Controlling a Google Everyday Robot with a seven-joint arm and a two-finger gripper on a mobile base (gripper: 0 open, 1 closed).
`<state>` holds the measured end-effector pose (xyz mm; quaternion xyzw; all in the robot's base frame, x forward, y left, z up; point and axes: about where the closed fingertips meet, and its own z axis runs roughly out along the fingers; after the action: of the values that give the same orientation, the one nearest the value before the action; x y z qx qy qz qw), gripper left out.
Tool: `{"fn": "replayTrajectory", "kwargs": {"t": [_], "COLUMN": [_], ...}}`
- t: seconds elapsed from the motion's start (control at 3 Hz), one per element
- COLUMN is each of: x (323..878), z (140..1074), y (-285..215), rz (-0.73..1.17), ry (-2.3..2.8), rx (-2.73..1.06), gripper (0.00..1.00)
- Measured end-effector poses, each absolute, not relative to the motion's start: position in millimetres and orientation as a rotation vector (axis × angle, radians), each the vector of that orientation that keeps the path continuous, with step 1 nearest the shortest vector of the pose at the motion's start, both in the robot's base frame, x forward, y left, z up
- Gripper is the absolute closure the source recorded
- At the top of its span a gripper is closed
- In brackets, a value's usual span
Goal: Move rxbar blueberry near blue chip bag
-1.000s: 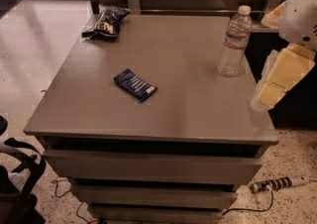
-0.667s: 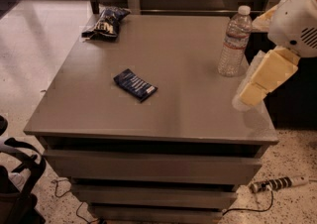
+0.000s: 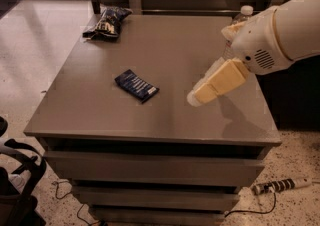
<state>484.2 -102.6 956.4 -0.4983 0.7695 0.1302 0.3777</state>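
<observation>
Camera view: rxbar blueberry [image 3: 136, 85] near gripper [image 3: 196, 98]

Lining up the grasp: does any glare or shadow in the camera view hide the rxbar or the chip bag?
Camera view: no; the rxbar blueberry and blue chip bag are evenly lit on the table; glare lies on the floor at left; the tool, hovering right of the bar, casts its shadow rightward, away from both.

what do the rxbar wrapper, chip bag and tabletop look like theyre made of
rxbar blueberry: thin plastic film, likely; lies flat, slight sheen. blue chip bag: crinkly foil-like film, wrinkled and puffy. Table: smooth matte grey laminate or painted board, soft reflections. The gripper hangs over the table, apart from the bar.
</observation>
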Motion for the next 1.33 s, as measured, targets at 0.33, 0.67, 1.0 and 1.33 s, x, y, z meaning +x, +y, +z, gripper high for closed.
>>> {"fn": "replayTrajectory", "kwargs": {"t": [0.33, 0.67, 1.0, 1.33], "x": [512, 534, 554, 554], "z": [941, 925, 909, 909], "y": [-79, -59, -21, -21], "rz": [0.407, 0.466, 0.514, 0.514], "ry": [1.884, 1.818, 1.811, 1.811], "rx": [-1.177, -1.077, -0.955, -0.955], "gripper": [0.00, 0.00, 0.00, 0.00]}}
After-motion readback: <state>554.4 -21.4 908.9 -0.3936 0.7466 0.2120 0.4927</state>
